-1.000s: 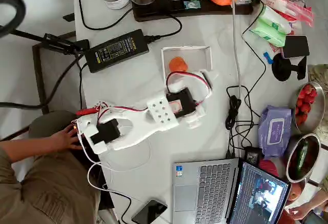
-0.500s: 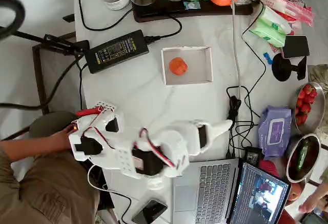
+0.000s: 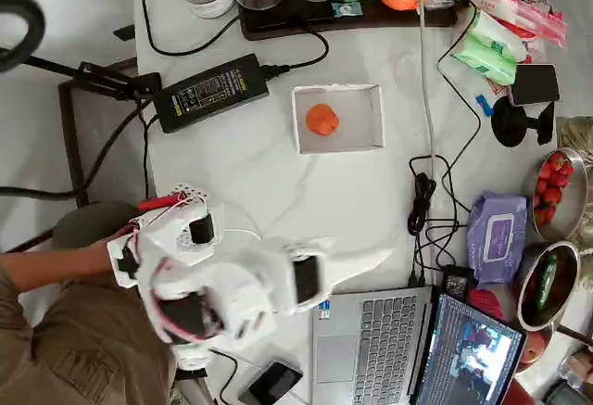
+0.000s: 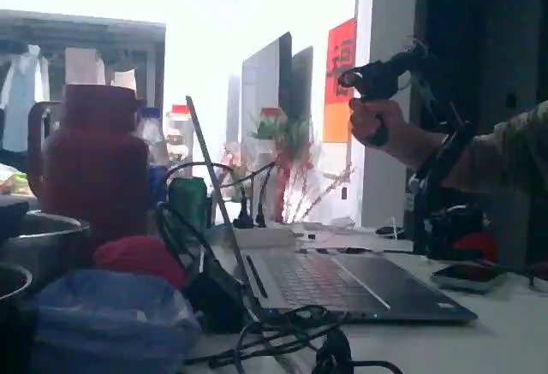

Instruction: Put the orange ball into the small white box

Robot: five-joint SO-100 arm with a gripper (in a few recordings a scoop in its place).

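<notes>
In the overhead view the orange ball (image 3: 321, 120) is seen resting on the pale floor of the small white box (image 3: 374, 116), left of the box's centre, so the placing is judged done. The gripper (image 3: 366, 260) is found well apart from the box, lower in the picture beside the laptop (image 3: 371, 340), its white plastic tip blurred (whether the jaws stand apart or together cannot be told). The ball is round and plain; the box is rectangular, thin-walled and shallow.
</notes>
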